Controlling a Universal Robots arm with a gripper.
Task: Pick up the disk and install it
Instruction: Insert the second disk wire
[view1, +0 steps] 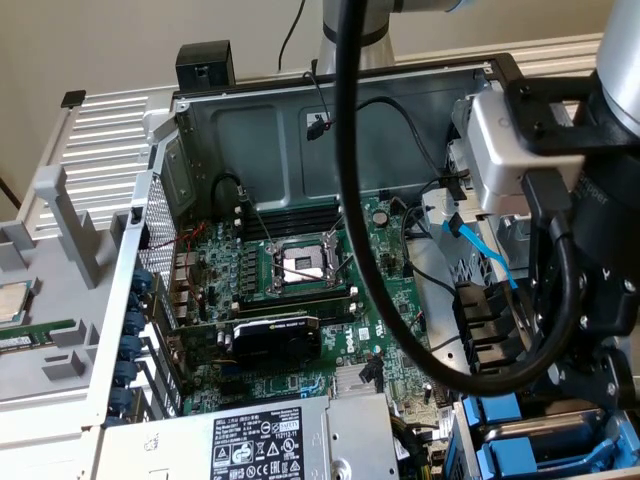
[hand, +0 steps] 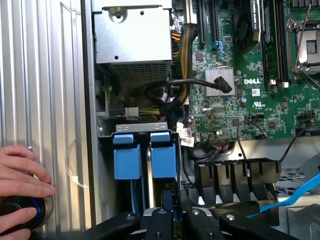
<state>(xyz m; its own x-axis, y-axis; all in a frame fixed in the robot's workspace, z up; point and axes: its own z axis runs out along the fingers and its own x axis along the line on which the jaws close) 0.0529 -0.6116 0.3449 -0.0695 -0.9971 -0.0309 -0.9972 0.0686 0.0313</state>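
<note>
The disk (hand: 163, 159), a drive in a bright blue carrier, stands edge-on in the drive bay (hand: 140, 129) of the open computer case. My gripper (hand: 172, 217) sits right over its near end, jaws close together on the drive's thin edge. A second blue-carrier drive (hand: 126, 161) sits in the slot beside it. In the exterior view, my arm (view1: 590, 250) reaches down at the exterior view's right onto the blue carriers (view1: 520, 450) in the case's lower corner.
A grey power-supply box (hand: 132, 35) lies just beyond the bay, with a cable bundle (hand: 165, 95) between them. Black connectors (hand: 235, 175) and a blue cable (hand: 295, 192) lie beside the gripper. A person's hand (hand: 22, 175) rests on a black device on the ribbed tabletop beside the case. The motherboard (view1: 300, 270) fills the case's middle.
</note>
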